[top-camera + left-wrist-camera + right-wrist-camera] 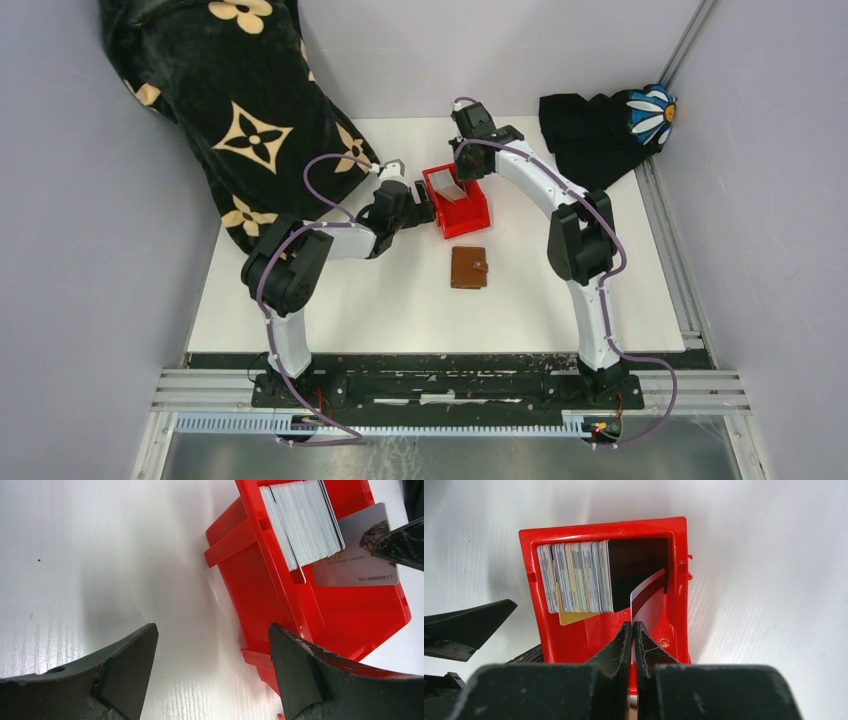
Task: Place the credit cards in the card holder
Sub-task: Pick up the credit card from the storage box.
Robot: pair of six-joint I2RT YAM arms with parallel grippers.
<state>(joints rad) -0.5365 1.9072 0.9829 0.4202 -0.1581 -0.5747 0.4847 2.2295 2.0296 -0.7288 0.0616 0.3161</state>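
Note:
A stack of credit cards point(574, 575) stands on edge in a red bin point(472, 218). My right gripper point(632, 626) is shut on one silvery card point(649, 605) at the stack's right end, still inside the bin. The left wrist view shows that card point(350, 560) pinched by a right fingertip point(400, 542) beside the stack point(302, 520). My left gripper point(212, 645) is open at the bin's left side point(260, 580), with one finger point(305, 675) against its near corner. The brown card holder point(468, 267) lies closed on the table, in front of the bin.
A black cloth with cream flowers point(230, 110) covers the back left corner. A black cloth with a blue and white daisy point(610, 125) lies at the back right. Grey walls close in both sides of the white table point(380, 300).

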